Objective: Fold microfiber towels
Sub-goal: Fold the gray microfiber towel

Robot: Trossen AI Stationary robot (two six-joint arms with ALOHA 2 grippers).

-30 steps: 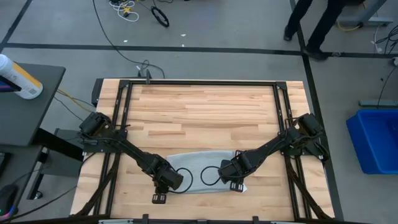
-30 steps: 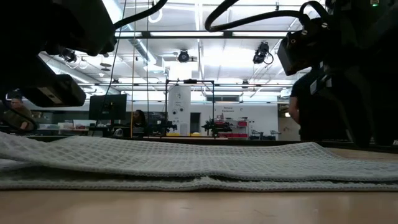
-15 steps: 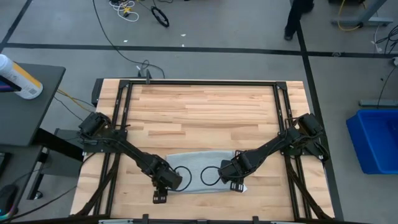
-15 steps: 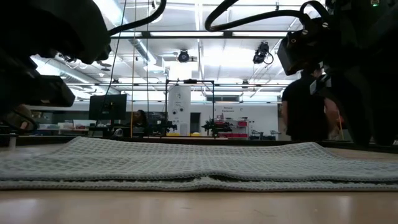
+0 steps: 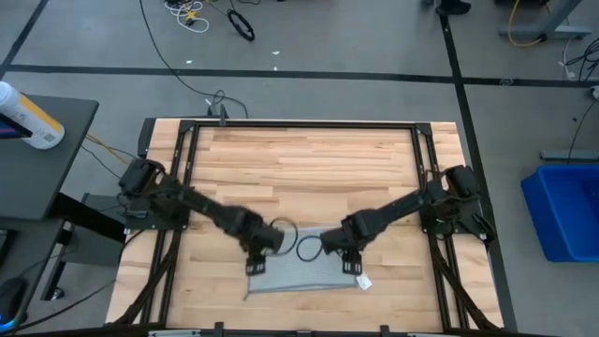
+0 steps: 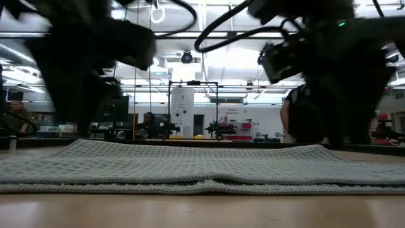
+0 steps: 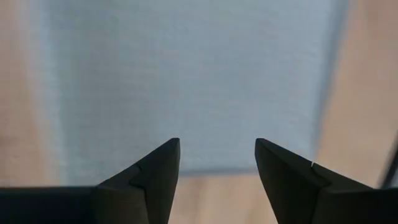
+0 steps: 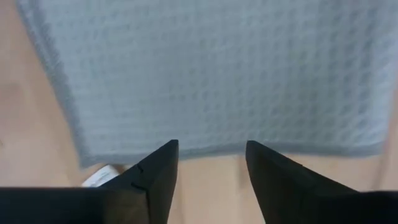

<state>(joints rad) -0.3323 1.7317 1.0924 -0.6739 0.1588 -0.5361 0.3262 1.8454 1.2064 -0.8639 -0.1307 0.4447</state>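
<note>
Towel [image 5: 304, 270] lies flat, folded, near the table's [image 5: 309, 159] front edge, white tag [image 5: 363, 282] at its right front corner | left gripper [image 5: 255, 265] over the towel's left end, fingers spread, holding nothing | right gripper [image 5: 351, 265] over its right end, fingers apart, clear of the cloth

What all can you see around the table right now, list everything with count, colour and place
microfiber towel: one, light grey-blue, folded flat at the table's near edge
white tag: one, at the towel's right near corner
table: one, light wood, black frame
bin: one, blue, on the floor to the right
side table: one, dark, to the left, with a white bottle on it
cables: several, on the grey floor beyond the table
left end effector: one, dark, open, above the towel's left part
right end effector: one, dark, open, above the towel's right part
</note>
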